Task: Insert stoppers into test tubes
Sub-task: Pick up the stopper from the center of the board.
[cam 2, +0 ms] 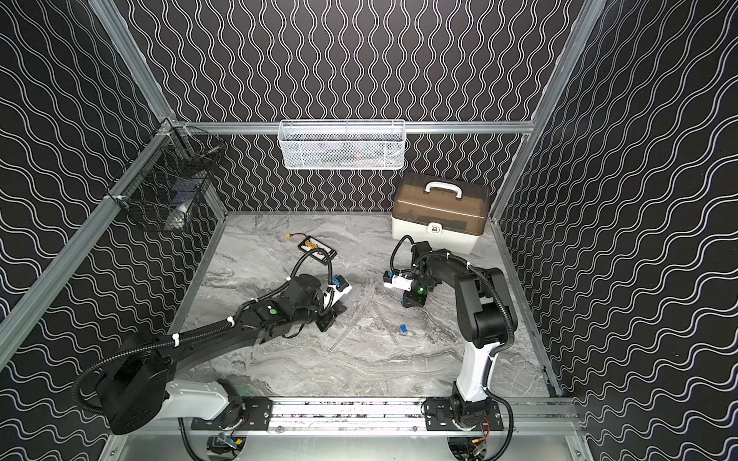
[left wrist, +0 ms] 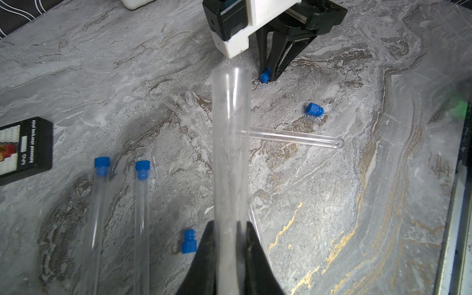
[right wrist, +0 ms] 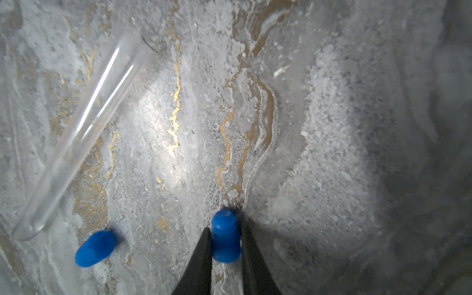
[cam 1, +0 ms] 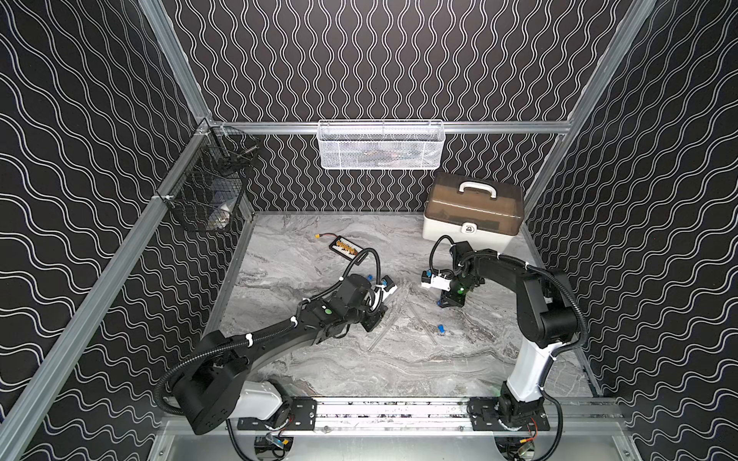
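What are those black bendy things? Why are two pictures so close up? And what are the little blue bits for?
Those are two robot arms, the left arm and the right arm. Each ends in a two-fingered gripper. The two wide pictures come from two cameras looking down from above. The two close-ups come from small cameras on the arms' wrists. On the marble table lie clear tubes, like this empty tube, and blue plugs called stoppers, like this loose stopper. One plugged tube and a second plugged tube are finished. The left gripper holds an open test tube. The right gripper pinches a blue stopper at the tabletop.
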